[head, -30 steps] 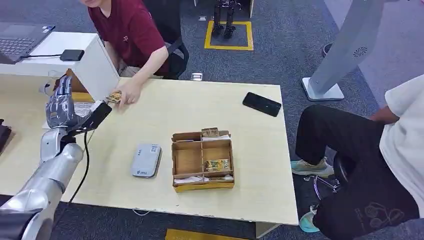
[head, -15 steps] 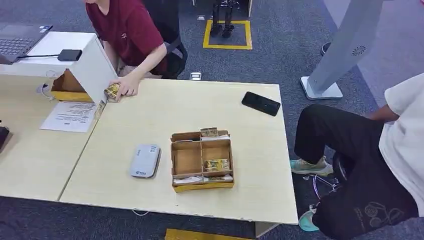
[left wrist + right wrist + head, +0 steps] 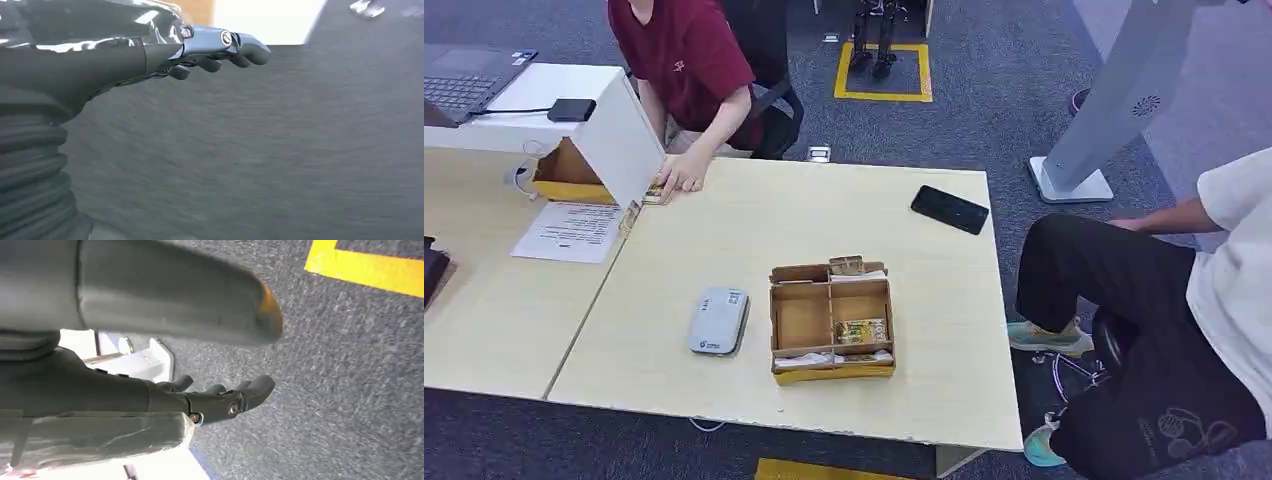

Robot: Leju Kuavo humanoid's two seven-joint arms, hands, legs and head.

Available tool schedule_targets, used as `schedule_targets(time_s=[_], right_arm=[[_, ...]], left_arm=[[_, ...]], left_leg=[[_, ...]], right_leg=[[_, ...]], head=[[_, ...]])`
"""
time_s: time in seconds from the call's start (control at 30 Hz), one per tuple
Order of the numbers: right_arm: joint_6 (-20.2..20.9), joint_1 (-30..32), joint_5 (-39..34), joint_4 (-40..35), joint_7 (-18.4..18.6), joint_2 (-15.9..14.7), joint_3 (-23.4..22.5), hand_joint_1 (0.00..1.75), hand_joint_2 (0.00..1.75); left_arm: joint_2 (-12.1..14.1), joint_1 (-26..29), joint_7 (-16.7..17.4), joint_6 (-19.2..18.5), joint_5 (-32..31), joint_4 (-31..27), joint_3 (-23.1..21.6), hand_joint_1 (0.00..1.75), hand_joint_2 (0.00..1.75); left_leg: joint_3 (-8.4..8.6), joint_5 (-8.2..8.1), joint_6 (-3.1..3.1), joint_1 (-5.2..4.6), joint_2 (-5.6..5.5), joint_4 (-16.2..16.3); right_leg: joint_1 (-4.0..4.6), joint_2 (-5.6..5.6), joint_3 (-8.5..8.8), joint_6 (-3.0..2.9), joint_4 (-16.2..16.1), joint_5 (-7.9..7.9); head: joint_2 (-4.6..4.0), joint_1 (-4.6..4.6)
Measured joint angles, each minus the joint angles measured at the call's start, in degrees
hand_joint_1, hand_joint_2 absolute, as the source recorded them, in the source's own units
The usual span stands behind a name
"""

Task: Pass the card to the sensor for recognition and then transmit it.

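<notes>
Even, bright overhead light, soft shadows; head view sharp; wrist views motion-blurred, glare on covers.

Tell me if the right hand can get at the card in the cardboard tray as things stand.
Probably yes. The card lies uncovered in the open-topped cardboard tray with bare table around it. But the right hand hangs low over carpet, empty, so the arm must rise first.

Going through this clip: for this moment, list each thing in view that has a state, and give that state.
Left hand: holds nothing, fingers slightly curled, over the carpet.
Right hand: holds nothing, fingers slightly curled, over the carpet.
Box: open on top, divided, a card lying in one compartment.
Sensor: flat on the table, nothing on it.
Phone: flat, screen dark.
Laptop: open.
Person's hand: resting on a card at the table edge.
</notes>
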Motion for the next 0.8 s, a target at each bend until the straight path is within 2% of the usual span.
schedule_targets(time_s=[0.03, 0.07, 0.1, 0.13, 0.17, 0.4, 0.8], right_arm=[[0.02, -0.03, -0.70, -0.02, 1.44, 0.00, -0.44, 0.00, 1.75], [0.09, 0.01, -1.69, -0.02, 2.40, 0.00, -0.42, 0.00, 1.75], [0.18, 0.12, -2.54, -0.07, 2.60, -0.02, -0.28, 0.00, 1.75], [0.29, 0.32, -3.48, -0.13, 2.68, -0.02, -0.13, 0.00, 0.00], [0.53, 0.52, -4.90, -0.28, 2.68, -0.09, 0.31, 0.00, 0.00], [1.86, 1.37, -13.53, -1.18, 2.07, -0.61, 4.59, 0.00, 0.00], [4.61, 3.54, -28.24, -3.04, 0.80, -1.75, 14.10, 0.00, 0.00]], left_arm=[[-2.19, 0.30, 4.45, -0.02, -3.86, 0.02, 0.00, 0.00, 1.75], [-4.08, 0.62, 7.03, -0.28, -5.92, 0.09, -0.02, 0.00, 1.75], [-5.93, 0.87, 7.90, -0.50, -6.26, 0.11, -0.11, 0.00, 1.75], [-7.41, 1.22, 8.27, -0.94, -6.13, 0.26, -0.31, 0.00, 1.75], [-8.35, 1.54, 8.36, -1.53, -5.65, 0.42, -0.81, 0.00, 0.00], [-12.11, 3.18, 8.25, -5.64, -0.49, 0.52, -7.28, 0.00, 0.00], [-14.42, 6.00, 7.37, -12.64, 9.18, 0.68, -21.98, 0.00, 0.00]], left_leg=[[0.03, 0.00, 0.00, -0.01, 0.00, 0.00], [0.06, 0.00, 0.00, 0.01, 0.02, 0.00], [0.07, 0.00, 0.00, 0.02, 0.02, 0.00], [0.04, -0.01, 0.01, 0.10, 0.03, 0.03], [0.03, -0.02, 0.01, 0.13, 0.04, 0.05], [0.06, -0.05, 0.06, 0.09, 0.03, 0.06], [0.06, -0.05, 0.06, 0.09, 0.03, 0.06]], right_leg=[[-0.02, 0.00, 0.04, 0.00, 0.00, 0.00], [-0.06, 0.01, 0.06, 0.01, 0.00, 0.01], [-0.05, 0.01, 0.08, 0.01, 0.00, 0.00], [0.05, 0.03, 0.08, 0.01, -0.01, 0.01], [0.07, 0.04, 0.08, 0.00, -0.02, 0.01], [0.06, 0.02, 0.08, 0.05, -0.03, 0.03], [0.07, 0.01, 0.09, 0.05, -0.02, 0.03]], head=[[0.00, -0.07], [0.00, -0.11], [0.00, -0.13], [0.00, -0.09], [0.00, 0.18], [0.00, 0.13], [0.00, 0.13]])
